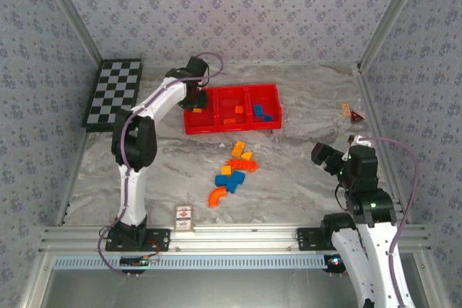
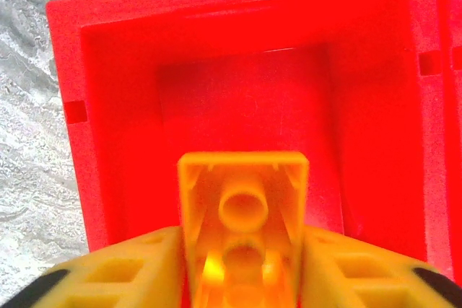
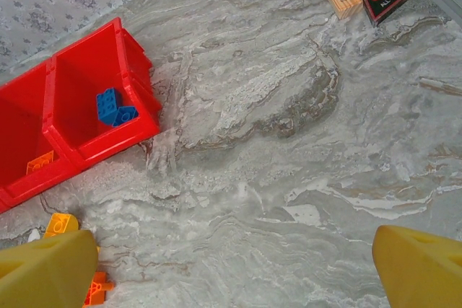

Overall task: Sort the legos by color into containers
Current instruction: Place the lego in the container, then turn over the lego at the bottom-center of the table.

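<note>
Red tray (image 1: 231,129) sits at the far centre of the table, and you're roughly a third through, going by what's in it. The right compartment (image 1: 268,99) holds two blue bricks (image 1: 262,113). The middle compartment (image 1: 232,99) holds two orange-toned bricks (image 1: 238,110), exact shade hard to call. The left compartment (image 2: 245,99) shows a bare floor from the left wrist camera, so I judge nothing yellow has landed there yet. Your left pincer (image 2: 243,279) is clamped on a yellow brick (image 2: 243,200), one finger on each long side, hollow underside facing the camera. The brick hangs directly over the left compartment, inside its walls and clear of the floor as far as I can tell. My read is you're at the release step, and opening here should drop it in the correct bin. Your right pincer (image 3: 234,250) has its fingers spread wide with nothing between them, parked above bare table. It's to the right of the loose pile (image 1: 232,169) and well apart from the tray. The pile lies just in front of the tray, about seven pieces: yellow, red-orange (one curved) and blue, all unsorted. That's the bulk of the remaining work.
</note>
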Action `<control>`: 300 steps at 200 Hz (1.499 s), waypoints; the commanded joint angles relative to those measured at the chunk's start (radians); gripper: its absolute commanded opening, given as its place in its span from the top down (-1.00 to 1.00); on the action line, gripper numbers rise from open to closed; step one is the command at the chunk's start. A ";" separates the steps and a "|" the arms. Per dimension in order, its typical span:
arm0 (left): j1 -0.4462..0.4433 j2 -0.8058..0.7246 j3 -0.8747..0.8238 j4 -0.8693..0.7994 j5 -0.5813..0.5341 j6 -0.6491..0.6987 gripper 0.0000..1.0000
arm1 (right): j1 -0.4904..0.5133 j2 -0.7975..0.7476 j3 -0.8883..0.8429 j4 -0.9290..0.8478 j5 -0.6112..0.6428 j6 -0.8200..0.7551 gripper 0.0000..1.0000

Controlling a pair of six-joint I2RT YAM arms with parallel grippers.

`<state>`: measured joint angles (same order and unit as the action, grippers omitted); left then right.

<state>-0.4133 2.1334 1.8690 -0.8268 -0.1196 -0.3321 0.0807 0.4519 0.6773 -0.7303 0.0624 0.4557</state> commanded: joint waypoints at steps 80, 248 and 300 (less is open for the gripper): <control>-0.085 -0.415 -0.324 0.082 0.009 -0.039 -0.81 | -0.002 -0.021 0.002 -0.023 0.009 -0.003 -0.99; -0.522 -0.501 -0.680 0.058 0.063 -0.298 -0.68 | 0.001 0.008 -0.022 0.008 -0.026 0.011 -0.99; -0.520 -0.355 -0.554 -0.028 0.045 -0.271 -0.55 | 0.001 0.022 -0.021 0.008 -0.033 0.009 -0.99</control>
<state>-0.9360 1.7451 1.2545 -0.7918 -0.0677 -0.6113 0.0807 0.4713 0.6651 -0.7303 0.0399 0.4564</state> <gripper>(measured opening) 0.795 0.996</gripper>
